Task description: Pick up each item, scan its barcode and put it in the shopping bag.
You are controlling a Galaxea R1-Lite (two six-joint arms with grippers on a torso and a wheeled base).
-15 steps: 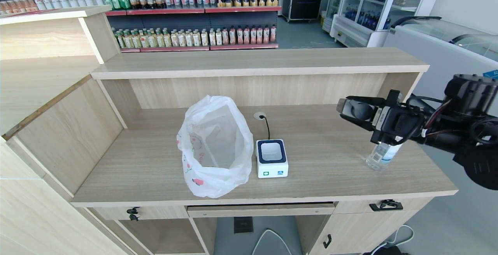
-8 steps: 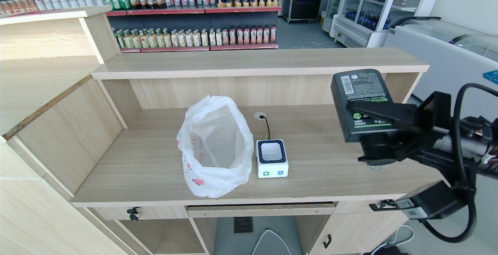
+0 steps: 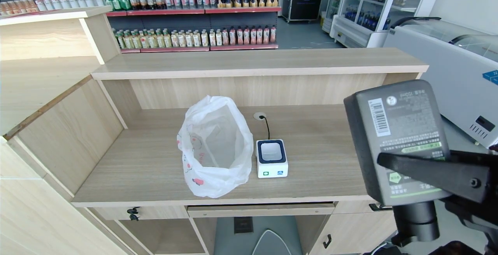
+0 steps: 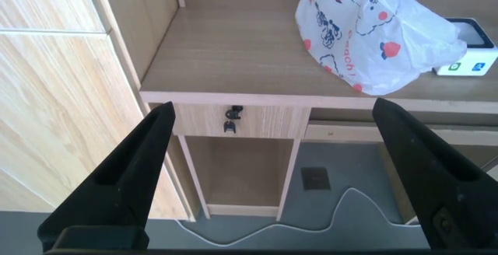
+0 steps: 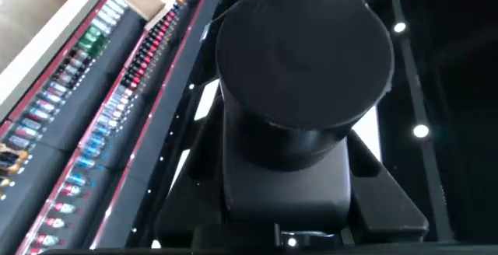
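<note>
Right hand (image 3: 435, 171) grasping dark bottle (image 3: 400, 130), cap down, lower right of frame. Shopping bag (image 3: 214, 146) and scanner (image 3: 272, 158) side by side, mid-worktop (image 3: 323, 158). Left hand (image 4: 272, 185) released, fingers spread.

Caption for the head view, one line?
Right gripper holds a dark barcoded bottle aloft; shopping bag and scanner sit on the counter.

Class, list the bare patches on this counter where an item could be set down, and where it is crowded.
Two: between the left side wall and the shopping bag; and right of the scanner, until the dark bottle blocks the view. Crowded: the bag-scanner gap and the cable behind the scanner.
</note>
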